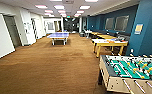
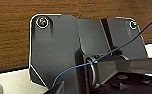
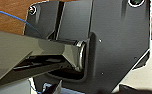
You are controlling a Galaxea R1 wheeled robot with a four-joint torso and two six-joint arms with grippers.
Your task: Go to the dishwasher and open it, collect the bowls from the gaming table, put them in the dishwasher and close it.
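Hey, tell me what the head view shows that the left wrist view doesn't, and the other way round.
Head view alone: a long games room with a blue table-tennis table far down the middle, the yellow-framed gaming table along the blue wall on the right, and a green table-football table closest on the right.

Left wrist view alone: the robot's own dark plate from close up, with a thin blue cable running across it and a pale surface beneath.

Both: the brown carpet, seen in the left wrist view as the brown area behind the plate.
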